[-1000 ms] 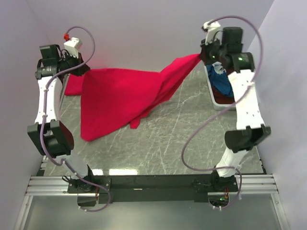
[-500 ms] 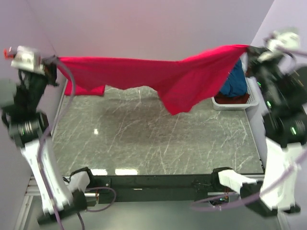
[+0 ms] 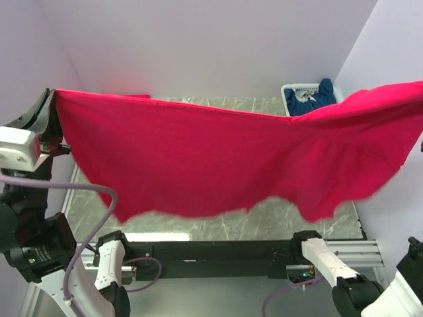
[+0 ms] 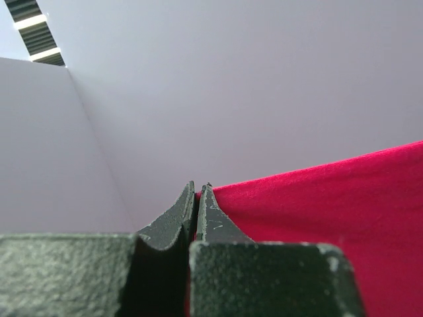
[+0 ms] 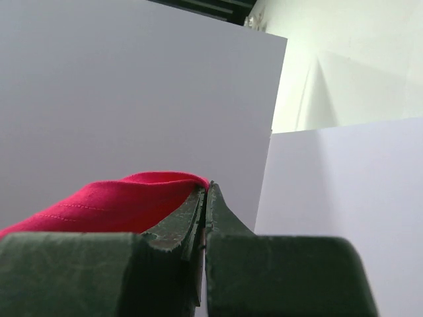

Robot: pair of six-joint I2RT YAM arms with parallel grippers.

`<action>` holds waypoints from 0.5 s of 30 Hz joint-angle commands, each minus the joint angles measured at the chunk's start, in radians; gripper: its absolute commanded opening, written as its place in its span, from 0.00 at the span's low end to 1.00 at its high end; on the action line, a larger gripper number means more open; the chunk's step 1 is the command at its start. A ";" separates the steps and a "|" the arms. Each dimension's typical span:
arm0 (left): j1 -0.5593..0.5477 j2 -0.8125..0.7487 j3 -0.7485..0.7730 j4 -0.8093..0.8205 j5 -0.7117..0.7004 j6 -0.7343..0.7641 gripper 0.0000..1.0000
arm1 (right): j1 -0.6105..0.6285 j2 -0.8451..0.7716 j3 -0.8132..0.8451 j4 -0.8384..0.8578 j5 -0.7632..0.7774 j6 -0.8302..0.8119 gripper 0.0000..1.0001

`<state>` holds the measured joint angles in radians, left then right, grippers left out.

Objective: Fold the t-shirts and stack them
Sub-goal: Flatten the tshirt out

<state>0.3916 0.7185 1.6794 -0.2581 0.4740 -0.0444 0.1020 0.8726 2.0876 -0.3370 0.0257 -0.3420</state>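
Note:
A bright red t-shirt [image 3: 211,158] hangs spread wide in the air above the table, reaching from the left wall to the right edge of the top view. My left gripper [image 3: 47,105] is shut on its upper left corner. In the left wrist view the left gripper [image 4: 197,189] pinches red cloth [image 4: 330,224] between closed fingers. In the right wrist view my right gripper [image 5: 206,187] is shut on a fold of the t-shirt [image 5: 112,201]. The right gripper lies beyond the right edge of the top view.
A white basket [image 3: 289,90] at the back right holds a navy blue t-shirt [image 3: 316,96]. The hanging cloth hides most of the grey marble table [image 3: 225,228]. Lilac walls close in on the left, back and right. Both arm bases stand at the near rail.
Both arms have swung up and outward toward the camera. The red t-shirt, which draped onto the table a second ago, now hangs clear of it, stretched between the two grippers.

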 commanded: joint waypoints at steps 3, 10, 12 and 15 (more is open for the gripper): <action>0.006 0.090 -0.006 -0.153 0.040 0.080 0.01 | -0.005 0.127 -0.063 0.059 -0.016 -0.054 0.00; 0.007 0.064 -0.344 -0.244 0.195 0.230 0.01 | -0.004 0.215 -0.389 0.081 -0.202 -0.037 0.00; 0.006 0.058 -0.512 -0.218 0.192 0.264 0.01 | 0.008 0.242 -0.464 0.093 -0.236 -0.034 0.00; -0.017 0.102 -0.677 -0.150 0.167 0.310 0.01 | 0.050 0.302 -0.621 0.134 -0.277 -0.043 0.00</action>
<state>0.3908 0.7937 1.1213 -0.4374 0.6304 0.1772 0.1211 1.1355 1.5627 -0.2413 -0.1852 -0.3691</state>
